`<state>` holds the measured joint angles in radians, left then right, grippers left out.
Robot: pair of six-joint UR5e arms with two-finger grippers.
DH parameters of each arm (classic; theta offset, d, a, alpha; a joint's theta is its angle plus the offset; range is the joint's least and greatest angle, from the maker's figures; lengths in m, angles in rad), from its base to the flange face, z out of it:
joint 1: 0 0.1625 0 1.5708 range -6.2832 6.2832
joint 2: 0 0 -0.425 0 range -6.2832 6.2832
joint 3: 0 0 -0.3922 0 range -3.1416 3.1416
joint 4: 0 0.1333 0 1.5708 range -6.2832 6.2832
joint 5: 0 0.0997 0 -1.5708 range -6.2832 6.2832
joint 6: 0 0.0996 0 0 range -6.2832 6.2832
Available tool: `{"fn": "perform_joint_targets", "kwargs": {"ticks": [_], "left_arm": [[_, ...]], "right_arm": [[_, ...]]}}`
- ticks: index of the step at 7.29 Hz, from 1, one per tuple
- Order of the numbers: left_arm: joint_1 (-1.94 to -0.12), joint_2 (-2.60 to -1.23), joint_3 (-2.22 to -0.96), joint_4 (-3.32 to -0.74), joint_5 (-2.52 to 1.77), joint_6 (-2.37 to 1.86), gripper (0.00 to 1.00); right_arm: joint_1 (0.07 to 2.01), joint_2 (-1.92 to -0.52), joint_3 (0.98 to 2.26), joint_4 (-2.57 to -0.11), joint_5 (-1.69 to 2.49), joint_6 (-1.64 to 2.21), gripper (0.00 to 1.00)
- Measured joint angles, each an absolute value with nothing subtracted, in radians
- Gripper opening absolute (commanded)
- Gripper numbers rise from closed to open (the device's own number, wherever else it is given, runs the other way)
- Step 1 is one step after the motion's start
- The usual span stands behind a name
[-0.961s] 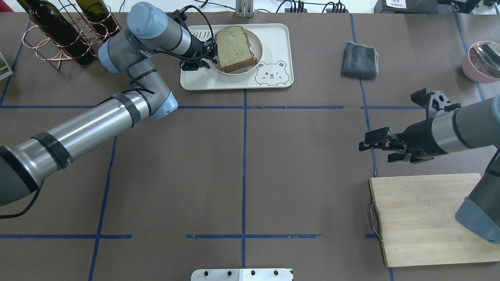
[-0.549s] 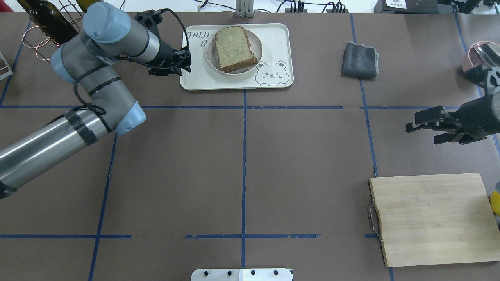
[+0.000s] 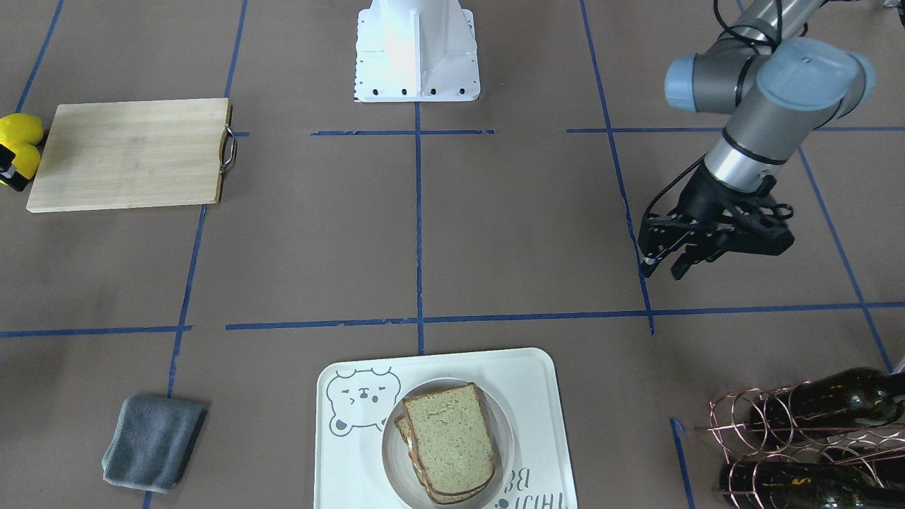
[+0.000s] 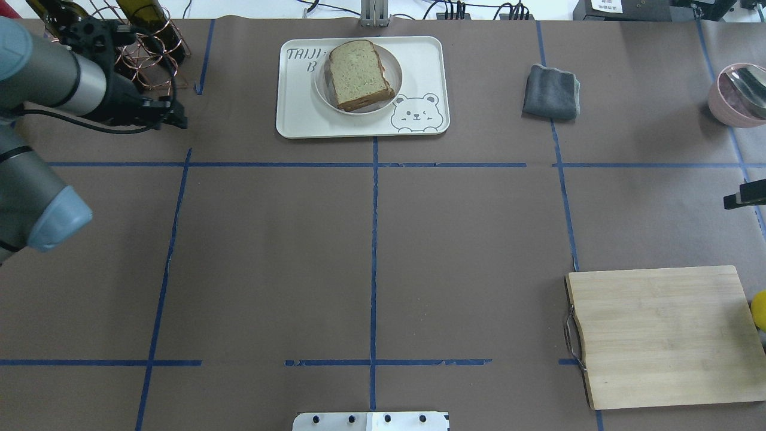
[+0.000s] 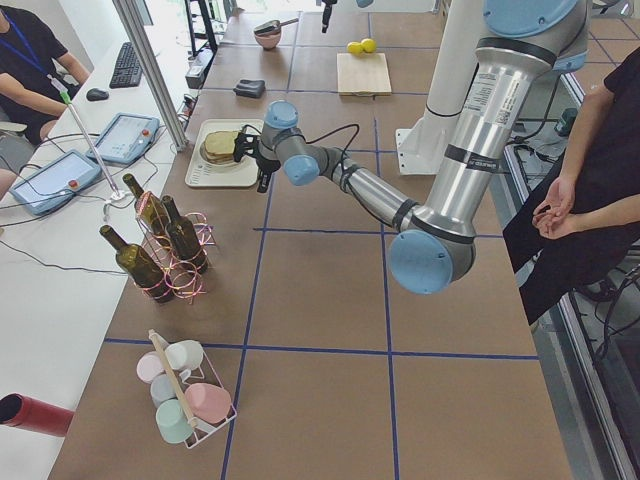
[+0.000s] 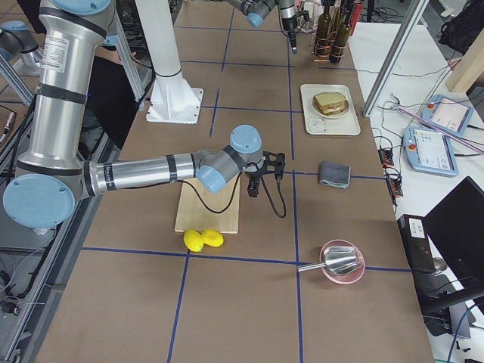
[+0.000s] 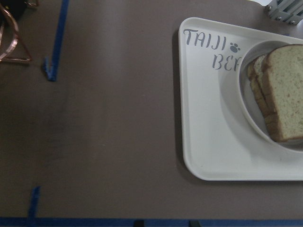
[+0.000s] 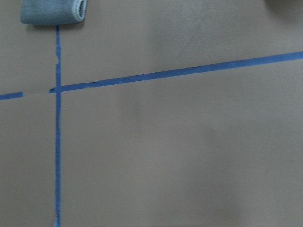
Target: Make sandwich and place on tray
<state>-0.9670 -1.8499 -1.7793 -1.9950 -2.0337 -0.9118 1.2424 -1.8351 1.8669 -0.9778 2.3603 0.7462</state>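
The sandwich (image 4: 359, 75) sits on the far tray (image 4: 299, 114), left gripper (image 3: 662, 268) spread empty near the bottle rack (image 4: 157, 51) (the right gripper (image 4: 745, 194) is spread empty too), where a careless swing could topple bottles.

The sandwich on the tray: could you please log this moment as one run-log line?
sandwich: on dish, on tray | left gripper: open, empty, off tray | right gripper: open, empty | task: looks done
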Motion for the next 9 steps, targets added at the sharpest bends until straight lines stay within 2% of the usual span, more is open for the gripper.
{"fn": "perform_joint_targets", "kwargs": {"ticks": [2, 6, 9], "left_arm": [[-1.089, -1.706, -1.834, -1.982, -2.111, -0.644, 1.0], [-1.359, -1.434, -1.84, -1.94, -2.296, -0.134, 1.0], [-1.554, -1.444, -1.844, -1.57, -2.349, 0.218, 1.0]], "right_arm": [[1.341, -1.866, 1.86, -1.089, 2.359, 0.518, 1.0], [1.545, -1.859, 1.868, -1.447, 2.359, 0.043, 1.0], [1.557, -1.843, 1.867, -1.542, 2.359, -0.048, 1.0]]}}
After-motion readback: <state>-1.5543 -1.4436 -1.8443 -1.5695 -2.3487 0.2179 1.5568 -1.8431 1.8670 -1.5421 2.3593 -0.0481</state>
